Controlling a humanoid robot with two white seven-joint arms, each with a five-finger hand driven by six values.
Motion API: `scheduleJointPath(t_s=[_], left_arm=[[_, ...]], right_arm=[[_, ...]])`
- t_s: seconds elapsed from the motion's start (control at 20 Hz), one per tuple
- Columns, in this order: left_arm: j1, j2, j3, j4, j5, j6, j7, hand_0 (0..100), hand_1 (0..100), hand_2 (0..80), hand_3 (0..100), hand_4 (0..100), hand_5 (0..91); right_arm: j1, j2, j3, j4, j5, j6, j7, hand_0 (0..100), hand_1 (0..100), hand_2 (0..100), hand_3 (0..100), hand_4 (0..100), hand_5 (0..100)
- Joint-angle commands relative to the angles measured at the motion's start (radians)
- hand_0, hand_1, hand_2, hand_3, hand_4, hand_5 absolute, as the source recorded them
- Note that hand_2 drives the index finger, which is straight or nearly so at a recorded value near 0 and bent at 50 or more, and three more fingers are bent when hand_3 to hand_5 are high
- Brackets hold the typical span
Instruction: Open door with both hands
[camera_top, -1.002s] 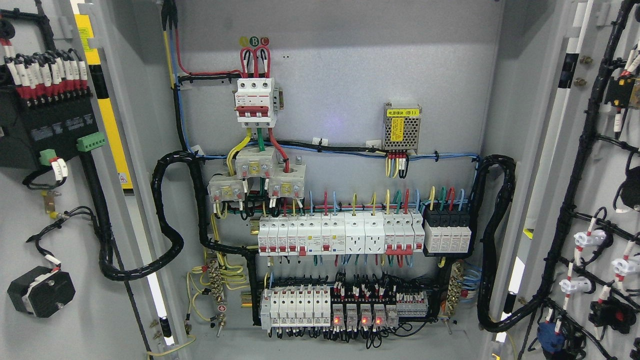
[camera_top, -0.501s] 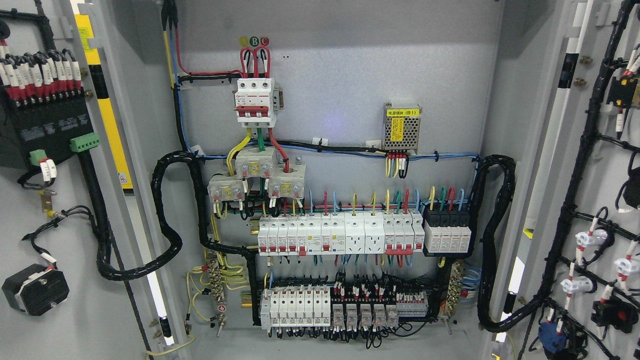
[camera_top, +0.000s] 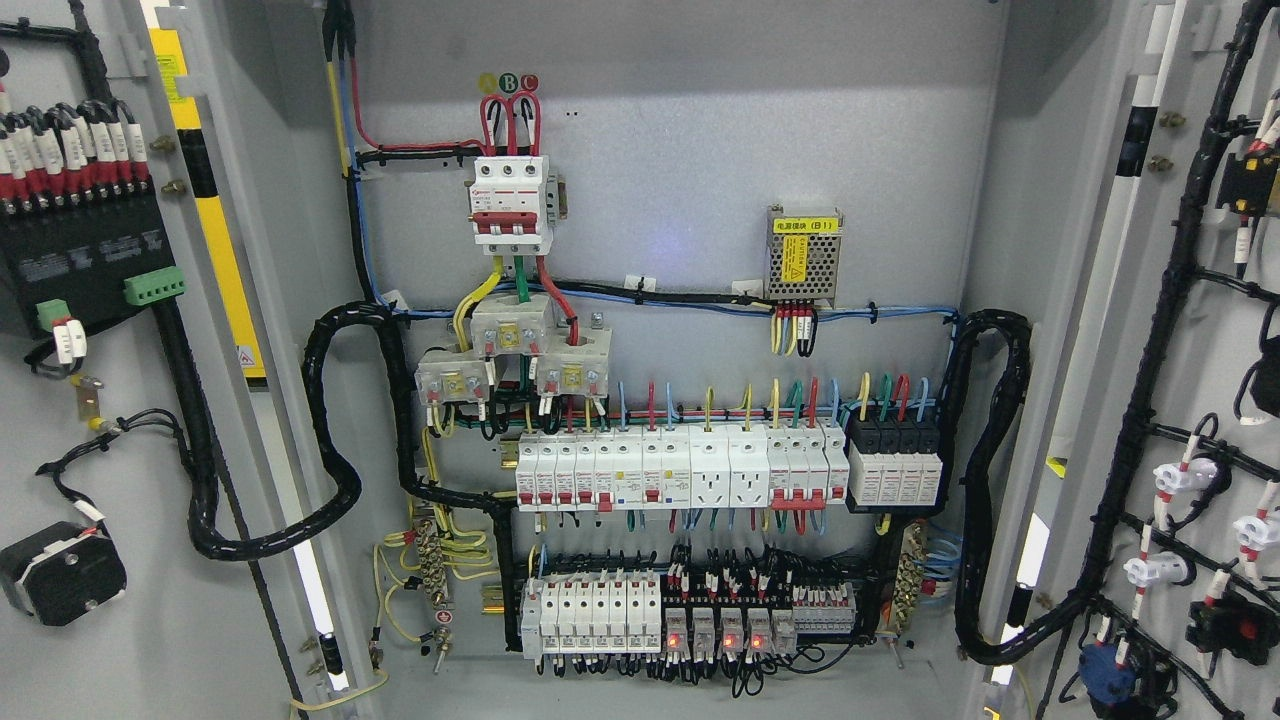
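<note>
An electrical cabinet fills the head view with both doors swung open. The left door (camera_top: 130, 560) shows its grey inner face at the picture's left, carrying a black terminal block (camera_top: 85, 250) and a round black unit (camera_top: 60, 572). The right door (camera_top: 1200, 360) stands open at the picture's right, strung with black cable looms and white and black button backs. Between them the grey back panel (camera_top: 700, 130) holds a red-and-white main breaker (camera_top: 511, 203), rows of white breakers (camera_top: 680, 472) and relays with red lights (camera_top: 720, 635). Neither hand nor arm shows.
Thick black cable looms loop from each door hinge into the cabinet at the left (camera_top: 335, 450) and right (camera_top: 985, 500). A small meshed power supply (camera_top: 803, 255) sits on the upper right of the panel. A yellow-black strip (camera_top: 205, 200) runs down behind the left door's edge.
The left door has swung further out: its terminal block and round unit slid left and slightly up. The right door's parts shifted a little rightward. The relay lights went off and came back on.
</note>
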Motion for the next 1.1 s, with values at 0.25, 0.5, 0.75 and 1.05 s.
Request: scheduleJointPath(t_s=[0.25, 0.5, 0.75, 1.05], left_arm=[[-0.023, 0.05, 0.003, 0.078, 0.006, 0.0, -0.013, 0, 0, 0.0, 5, 0, 0.0], [-0.026, 0.05, 0.001, 0.092, 0.006, 0.0, -0.014, 0, 0, 0.0, 5, 0, 0.0], [-0.029, 0.05, 0.0, 0.089, 0.004, 0.0, -0.014, 0, 0, 0.0, 5, 0, 0.0], [-0.032, 0.05, 0.0, 0.089, 0.004, 0.0, -0.014, 0, 0, 0.0, 5, 0, 0.0]], right_arm=[[0.001, 0.0, -0.032, 0.006, 0.0, 0.0, 0.001, 21, 12, 0, 0, 0, 0], [0.004, 0.0, -0.024, 0.007, 0.0, 0.0, 0.001, 21, 12, 0, 0, 0, 0], [0.006, 0.003, -0.009, 0.001, 0.0, -0.003, 0.001, 21, 12, 0, 0, 0, 0], [0.006, -0.003, 0.031, -0.003, -0.003, -0.005, 0.001, 21, 11, 0, 0, 0, 0]])
